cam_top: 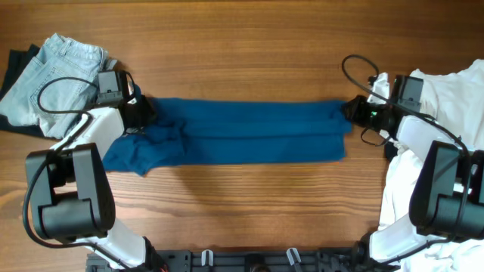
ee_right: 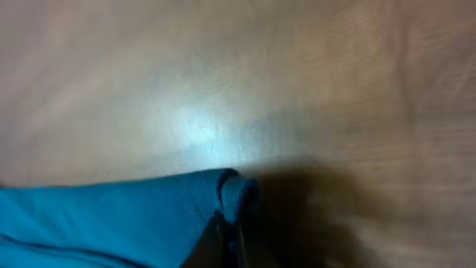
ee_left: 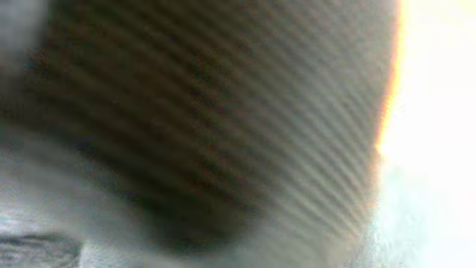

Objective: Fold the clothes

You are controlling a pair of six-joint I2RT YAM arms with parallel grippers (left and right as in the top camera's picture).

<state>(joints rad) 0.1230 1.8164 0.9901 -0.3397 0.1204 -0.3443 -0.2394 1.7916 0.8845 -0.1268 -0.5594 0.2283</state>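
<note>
A blue garment lies stretched lengthwise across the middle of the wooden table. My left gripper sits at its left end, with bunched blue cloth around the fingers. The left wrist view is a blur and shows no jaws. My right gripper is at the garment's right top corner. In the right wrist view the fingers are shut on a pinched fold of the blue garment.
Light denim jeans lie on a dark garment at the far left. A heap of white clothes fills the right edge. Bare wood shows above and below the blue garment.
</note>
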